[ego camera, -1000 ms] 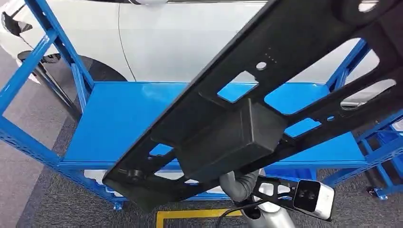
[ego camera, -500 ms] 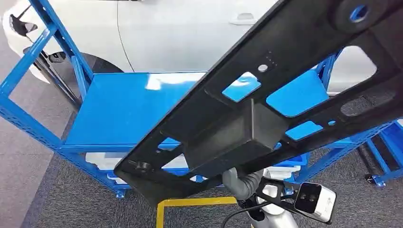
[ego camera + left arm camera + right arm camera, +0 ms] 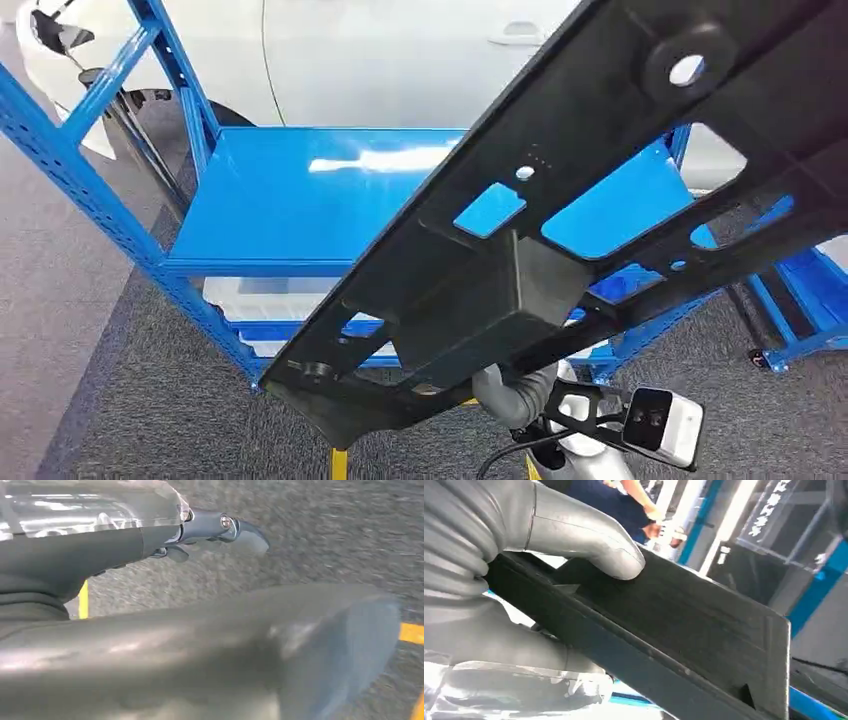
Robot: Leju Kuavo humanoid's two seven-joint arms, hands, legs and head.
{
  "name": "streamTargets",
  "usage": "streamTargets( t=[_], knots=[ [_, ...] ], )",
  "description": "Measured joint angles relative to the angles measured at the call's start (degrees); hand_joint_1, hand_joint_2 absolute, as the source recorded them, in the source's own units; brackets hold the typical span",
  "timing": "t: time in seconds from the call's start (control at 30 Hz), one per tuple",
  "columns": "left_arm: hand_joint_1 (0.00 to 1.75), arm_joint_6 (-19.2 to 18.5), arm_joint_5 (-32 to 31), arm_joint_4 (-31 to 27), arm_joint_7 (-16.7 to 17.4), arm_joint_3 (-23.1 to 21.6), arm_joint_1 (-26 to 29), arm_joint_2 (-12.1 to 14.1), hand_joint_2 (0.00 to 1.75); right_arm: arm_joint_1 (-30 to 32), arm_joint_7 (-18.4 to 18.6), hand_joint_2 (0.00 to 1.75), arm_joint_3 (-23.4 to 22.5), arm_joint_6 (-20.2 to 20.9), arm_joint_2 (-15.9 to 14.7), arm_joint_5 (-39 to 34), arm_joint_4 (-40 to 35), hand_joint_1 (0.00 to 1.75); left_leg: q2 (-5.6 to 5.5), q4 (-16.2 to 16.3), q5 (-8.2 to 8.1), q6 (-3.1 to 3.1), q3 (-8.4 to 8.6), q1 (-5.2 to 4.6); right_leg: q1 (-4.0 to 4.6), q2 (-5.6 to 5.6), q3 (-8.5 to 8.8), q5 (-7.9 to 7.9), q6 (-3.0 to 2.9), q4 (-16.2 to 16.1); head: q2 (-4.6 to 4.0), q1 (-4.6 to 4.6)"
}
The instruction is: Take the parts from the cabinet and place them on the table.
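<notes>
One long black part runs slantwise across the head view, from low near the middle up past the top right corner. It is a flat plastic panel with several cut-outs, a round hole near its upper end and a boxy block standing out of its middle. Through the cut-outs shows the blue shelf of an open blue rack, which stands on grey carpet behind and below the part. Under that shelf a pale tray sits on a lower level. A white car stands beyond the rack.

The right hand comes up from below, under the boxy block, and grips the part — in the right wrist view its thick grey thumb presses flat on the upper face of the black part, with the ribbed cover close behind and the rest of the hand wrapped beneath the edge. The part is held in the air, tilted, clear of the shelf. Past it in that view stand blue uprights and a person in dark blue, blurred.

The left hand hangs over grey carpet with a yellow floor line nearby. One dark finger sticks out straight with nothing against it — how far the others are spread I cannot tell, since a blurred grey shape covers much of the view.
</notes>
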Motion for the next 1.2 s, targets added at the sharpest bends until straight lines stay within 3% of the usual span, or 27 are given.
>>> streamTargets(
  t=[0.03,0.07,0.1,0.13,0.17,0.23,0.3,0.33,0.4,0.43,0.47,0.5,0.57,0.6,0.67,0.77,0.8,0.83,0.87,0.9,0.93,0.97,1.0,1.07,1.1,1.17,1.2],
  knots=[
    [0.0,0.13,-0.22,0.0,0.13,0.0,0.17,-0.11,0.0,0.72,0.0,1.75,-0.18,0.35,-0.2,0.44,0.0,1.75,0.0,0.17,0.59,-0.13,-1.03,-0.02,0.01,0.0,2.01,2.34,-0.17,-1.74,0.0,0.0],
    [0.0,0.2,-0.39,0.0,0.28,-0.02,0.35,-0.37,0.0,1.12,0.0,1.75,-0.67,1.13,-0.33,1.0,-0.02,1.75,-0.01,0.43,1.19,-0.32,-2.09,-0.04,0.03,0.01,5.57,4.14,-0.5,-6.16,0.02,0.0],
    [0.0,0.2,-0.44,0.0,0.35,-0.04,0.39,-0.52,0.0,1.19,0.0,1.75,-0.92,1.38,-0.37,1.25,-0.02,1.75,-0.02,0.71,1.63,-0.51,-2.68,-0.05,0.1,0.02,9.46,4.22,-0.84,-11.21,0.02,0.0],
    [0.0,0.2,-0.74,0.0,0.39,-0.11,0.4,-0.72,0.0,1.15,0.0,1.75,-1.16,1.77,-0.44,1.57,-0.11,1.75,-0.03,0.88,1.94,-0.77,-3.13,-0.14,0.36,0.07,12.71,1.94,-1.3,-16.02,0.02,0.0],
    [0.0,0.15,-0.92,0.0,0.39,-0.15,0.32,-0.85,0.0,1.27,-0.02,1.75,-1.47,2.03,-0.5,1.68,-0.24,1.75,-0.03,0.84,2.44,-1.09,-3.19,-0.14,0.61,0.05,14.01,1.21,-1.48,-18.63,0.02,-0.02],
    [0.0,0.15,-1.38,0.0,0.57,-0.26,0.29,-0.94,0.0,1.46,-0.02,1.75,-2.1,1.99,-0.65,1.88,-0.24,1.75,-0.03,0.3,3.59,-1.79,-3.19,0.18,1.06,0.07,13.36,1.95,-2.01,-18.52,0.02,0.0],
    [0.0,0.24,-1.66,0.0,0.81,-0.37,0.38,-1.03,0.0,1.97,-0.02,1.75,-2.45,1.64,-0.72,2.05,-0.22,1.75,-0.14,0.44,3.31,-2.42,-3.7,0.12,0.37,-0.29,12.55,3.58,-3.02,-19.32,0.02,0.0],
    [0.0,0.26,-1.94,0.02,0.85,-0.42,0.5,-1.11,0.0,2.1,-0.02,1.75,-2.49,1.55,-0.72,2.18,-0.22,1.75,-0.16,1.88,0.61,-2.52,-4.5,0.13,0.4,-0.3,11.88,4.14,-3.55,-19.3,0.0,0.0],
    [0.0,0.52,-1.97,0.04,0.79,-0.46,0.53,-1.38,0.0,3.13,-0.02,1.75,-2.53,0.94,-0.72,2.58,-0.22,1.75,-0.16,10.41,-7.09,-2.75,-6.68,0.22,0.52,-0.34,10.17,5.49,-3.87,-19.26,0.02,0.0],
    [0.0,0.61,-1.94,0.02,0.72,-0.46,0.5,-1.48,0.0,3.81,-0.02,1.75,-2.56,0.92,-0.72,2.73,-0.2,1.75,-0.16,14.62,-9.06,-2.87,-7.54,0.22,0.67,-0.43,9.28,6.12,-3.9,-19.18,0.02,0.0],
    [0.0,0.76,-1.9,0.04,0.68,-0.46,0.52,-1.55,0.0,4.34,0.0,1.75,-2.58,1.0,-0.72,2.86,-0.2,1.75,-0.16,17.58,-9.21,-2.92,-7.77,0.22,0.74,-0.49,8.32,6.76,-3.9,-19.04,0.0,0.0],
    [0.0,0.89,-1.86,0.02,0.59,-0.44,0.55,-1.55,0.0,4.76,-0.02,1.75,-2.64,1.17,-0.72,3.01,-0.2,1.75,-0.16,18.25,-7.53,-2.88,-6.91,0.21,0.8,-0.49,7.24,7.4,-3.85,-18.82,0.0,0.0],
    [0.0,1.03,-1.72,0.02,0.44,-0.44,0.48,-1.57,0.0,5.27,-0.02,1.75,-2.91,1.92,-0.72,3.26,-0.2,1.75,-0.16,13.46,-3.09,-2.67,-2.29,0.19,0.81,-0.46,5.27,8.42,-3.58,-18.16,0.02,0.0],
    [0.0,1.03,-1.66,0.02,0.37,-0.44,0.35,-1.57,0.0,5.44,0.0,1.75,-3.15,2.29,-0.7,3.34,-0.2,1.75,-0.16,8.16,-2.39,-2.45,1.83,0.18,0.82,-0.44,4.38,8.93,-3.36,-17.76,0.02,0.0],
    [0.0,1.0,-1.46,0.02,0.22,-0.44,0.03,-1.57,0.0,5.43,-0.02,1.75,-3.58,2.82,-0.65,3.32,-0.2,1.75,-0.29,-1.32,-6.32,-2.0,7.49,-0.24,1.01,-0.48,3.6,9.7,-2.73,-17.1,0.02,0.0],
    [0.0,1.0,-1.4,0.02,0.04,-0.44,0.09,-1.66,0.0,5.47,-0.02,1.75,-3.85,3.1,-0.63,3.32,-0.04,1.75,-0.34,-0.71,-5.19,-1.1,6.43,-0.53,0.72,-0.62,3.74,11.37,-1.75,-17.68,0.0,0.0],
    [0.0,0.94,-1.4,0.11,0.02,-0.44,0.19,-1.92,0.0,5.51,-0.02,1.75,-3.91,3.1,-0.65,3.32,0.09,1.75,-0.12,-1.12,-4.33,-0.74,6.01,-0.1,0.82,-0.48,3.46,11.27,-1.31,-17.63,0.0,0.0],
    [0.0,0.9,-1.4,0.11,-0.06,-0.44,0.09,-1.9,0.0,5.5,-0.02,1.75,-4.09,3.06,-0.63,3.3,0.24,1.75,0.11,-1.11,-3.57,-0.32,5.21,-0.08,0.49,-0.22,2.64,8.7,-0.96,-16.33,0.02,0.0],
    [0.0,0.83,-1.4,0.11,-0.2,-0.42,-0.02,-1.9,0.0,5.49,-0.02,1.75,-4.17,3.06,-0.65,3.23,0.35,1.75,0.2,-1.09,-2.9,0.11,4.37,-0.09,0.33,-0.19,1.56,4.71,-0.74,-13.24,0.02,0.0],
    [0.0,0.79,-1.42,0.11,-0.29,-0.42,-0.12,-1.9,0.0,5.47,-0.02,1.75,-4.26,3.04,-0.65,3.06,0.54,1.75,0.2,-1.07,-2.18,0.19,3.52,-0.12,0.19,-0.2,0.41,1.02,-0.47,-8.86,0.0,0.0],
    [0.0,0.79,-1.4,0.11,-0.31,-0.42,-0.13,-1.9,0.0,5.44,0.0,1.75,-4.26,3.01,-0.65,2.95,0.68,1.75,0.15,-1.07,-1.79,0.18,2.68,-0.12,0.13,-0.19,-0.69,-1.17,-0.25,-4.5,0.02,0.0],
    [0.0,0.83,-1.4,0.11,-0.37,-0.42,-0.12,-1.9,0.0,5.44,-0.02,1.75,-4.26,2.95,-0.65,2.75,0.81,1.75,0.15,-0.99,-1.14,0.1,1.96,-0.12,0.07,-0.19,-1.34,-1.58,-0.11,-0.91,0.02,0.0],
    [0.0,0.96,-1.37,0.11,-0.39,-0.39,-0.11,-1.9,0.0,5.42,-0.02,1.75,-4.26,2.84,-0.65,2.58,0.96,1.75,0.19,-0.91,-0.45,-0.04,0.9,-0.12,-0.04,-0.2,-1.17,0.36,-0.01,1.17,0.0,0.0],
    [0.0,1.2,-1.29,0.11,-0.28,-0.37,-0.12,-1.9,0.0,5.4,-0.02,1.75,-4.26,2.62,-0.65,2.36,1.09,1.75,0.21,-0.58,0.56,-0.32,-0.73,-0.12,-0.21,-0.19,2.36,4.97,-0.16,-2.09,0.02,0.0],
    [0.0,1.24,-1.22,0.11,-0.24,-0.35,-0.12,-1.9,0.0,5.38,-0.02,1.75,-4.26,2.42,-0.65,2.31,1.09,1.75,0.2,-0.41,0.98,-0.5,-1.35,-0.12,-0.2,-0.19,6.12,5.86,-0.44,-7.13,0.02,0.0],
    [0.0,1.4,-1.2,0.11,-0.11,-0.35,-0.15,-2.01,0.0,5.2,-0.02,1.75,-4.22,1.88,-0.63,2.31,1.07,1.75,0.08,-0.05,1.49,-1.01,-1.75,-0.4,0.23,-0.15,13.76,2.2,-1.34,-17.92,0.02,0.0],
    [0.0,1.46,-1.22,0.11,-0.07,-0.35,-0.13,-2.01,0.0,5.13,-0.02,1.75,-4.22,1.75,-0.63,2.29,1.03,1.75,0.09,-0.05,1.76,-1.38,-1.69,-0.32,0.32,-0.2,14.07,1.61,-1.48,-18.84,0.02,0.0]
  ],
)
